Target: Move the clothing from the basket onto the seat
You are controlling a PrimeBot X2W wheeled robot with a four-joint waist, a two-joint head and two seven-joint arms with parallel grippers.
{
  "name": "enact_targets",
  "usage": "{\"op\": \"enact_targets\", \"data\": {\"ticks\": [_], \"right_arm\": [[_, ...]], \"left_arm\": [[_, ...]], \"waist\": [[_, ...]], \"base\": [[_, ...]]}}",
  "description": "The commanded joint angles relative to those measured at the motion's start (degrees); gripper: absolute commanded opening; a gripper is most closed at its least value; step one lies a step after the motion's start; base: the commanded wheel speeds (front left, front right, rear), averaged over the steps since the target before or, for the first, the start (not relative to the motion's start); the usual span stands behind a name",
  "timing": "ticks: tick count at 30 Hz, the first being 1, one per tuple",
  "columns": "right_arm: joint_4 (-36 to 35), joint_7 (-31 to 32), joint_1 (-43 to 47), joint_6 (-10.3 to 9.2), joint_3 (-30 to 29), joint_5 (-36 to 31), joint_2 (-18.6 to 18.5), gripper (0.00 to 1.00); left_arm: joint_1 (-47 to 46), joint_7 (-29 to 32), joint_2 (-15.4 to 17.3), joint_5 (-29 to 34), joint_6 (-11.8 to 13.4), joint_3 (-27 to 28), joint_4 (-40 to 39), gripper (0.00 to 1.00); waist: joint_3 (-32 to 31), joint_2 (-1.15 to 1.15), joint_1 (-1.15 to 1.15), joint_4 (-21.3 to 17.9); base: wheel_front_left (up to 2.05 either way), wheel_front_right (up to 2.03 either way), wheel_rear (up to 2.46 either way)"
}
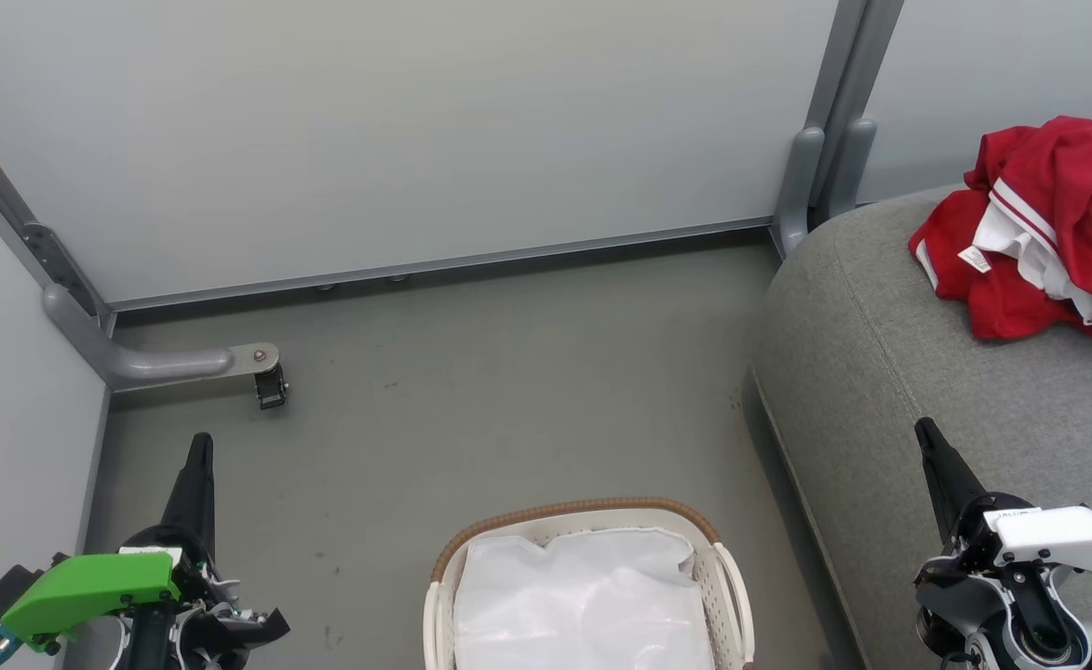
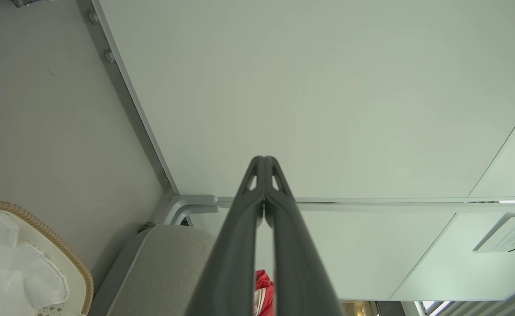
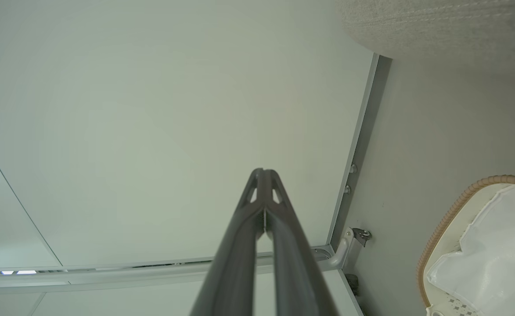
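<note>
The red clothing (image 1: 1044, 228) with white stripes and a tag lies crumpled on the grey seat (image 1: 881, 354) at the upper right. A sliver of the clothing (image 2: 264, 289) shows between my left fingers in the left wrist view. The white basket (image 1: 583, 521) with its brown rim stands on the floor at bottom centre, holding a white liner (image 1: 583, 596). My left gripper (image 1: 199, 445) is shut and empty at the lower left, over the floor. My right gripper (image 1: 925, 430) is shut and empty at the lower right, over the seat's front part. Both stand apart from the basket.
Pale partition walls (image 1: 415, 121) enclose the grey floor (image 1: 508, 391) at the back and left. A grey metal foot with a small black caster (image 1: 269, 386) juts from the left corner. Another grey post (image 1: 811, 177) stands behind the seat.
</note>
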Motion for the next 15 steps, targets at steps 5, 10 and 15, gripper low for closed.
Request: {"op": "enact_targets", "data": {"ticks": [5, 10, 15], "right_arm": [[-0.2, 0.2, 0.6, -0.02, -0.1, 0.2, -0.3, 0.00], [-0.2, 0.1, 0.6, -0.02, -0.1, 0.2, -0.3, 0.00], [-0.2, 0.1, 0.6, -0.02, -0.1, 0.2, -0.3, 0.00]], "left_arm": [[-0.6, 0.1, 0.4, -0.2, -0.2, 0.1, -0.1, 0.00], [-0.6, 0.1, 0.4, -0.2, -0.2, 0.1, -0.1, 0.00], [-0.6, 0.1, 0.4, -0.2, -0.2, 0.1, -0.1, 0.00]], "waist": [[0.0, 0.66, 0.00, 0.0], [0.0, 0.66, 0.00, 0.0], [0.0, 0.66, 0.00, 0.0]], "base": [[0.00, 0.00, 0.00], [0.00, 0.00, 0.00], [0.00, 0.00, 0.00]]}}
